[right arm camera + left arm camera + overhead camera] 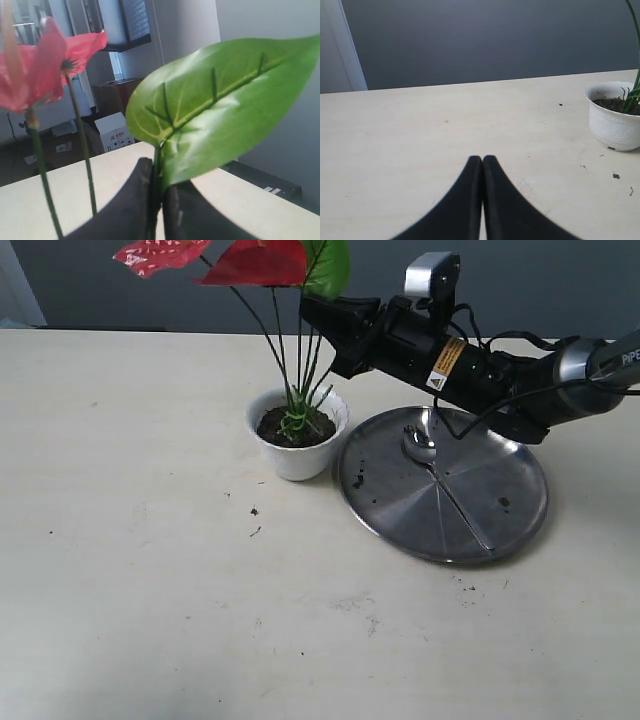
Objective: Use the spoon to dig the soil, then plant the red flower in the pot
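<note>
The red flower [255,262] stands upright in the white pot [297,433], its stems rooted in the dark soil [290,428]. My right gripper [318,318] reaches in from the right and is shut on a green stem just below the leaf [220,100]; red blooms [45,65] show beside it. The silver spoon [440,475] lies in the steel plate [500,480]. In the left wrist view my left gripper [482,159] is shut on nothing, hovering over bare table, with the pot [614,120] off to one side.
Crumbs of soil [253,511] are scattered on the table in front of the pot and on the plate. The right arm [470,370] stretches over the plate's far edge.
</note>
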You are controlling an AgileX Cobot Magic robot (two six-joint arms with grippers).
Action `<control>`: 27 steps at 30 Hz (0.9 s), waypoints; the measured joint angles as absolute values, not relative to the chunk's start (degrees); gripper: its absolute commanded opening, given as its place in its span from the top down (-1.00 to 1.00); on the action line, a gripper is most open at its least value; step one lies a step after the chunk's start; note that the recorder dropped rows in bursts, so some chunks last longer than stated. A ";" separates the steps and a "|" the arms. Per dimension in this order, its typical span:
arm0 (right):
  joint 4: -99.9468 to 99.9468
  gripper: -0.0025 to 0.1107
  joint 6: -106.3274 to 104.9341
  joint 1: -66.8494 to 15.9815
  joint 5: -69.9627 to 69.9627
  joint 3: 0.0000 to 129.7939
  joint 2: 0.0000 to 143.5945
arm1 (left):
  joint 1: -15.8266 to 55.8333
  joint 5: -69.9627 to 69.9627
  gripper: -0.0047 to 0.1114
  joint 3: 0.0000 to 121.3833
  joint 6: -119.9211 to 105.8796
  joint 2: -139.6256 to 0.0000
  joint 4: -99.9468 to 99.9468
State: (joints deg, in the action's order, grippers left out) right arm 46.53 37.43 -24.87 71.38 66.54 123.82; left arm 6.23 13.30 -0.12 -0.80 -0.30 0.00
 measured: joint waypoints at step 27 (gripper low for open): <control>45.84 0.97 37.82 -24.82 68.69 66.75 124.40 | 6.23 13.30 0.91 -0.12 -0.80 -0.30 0.00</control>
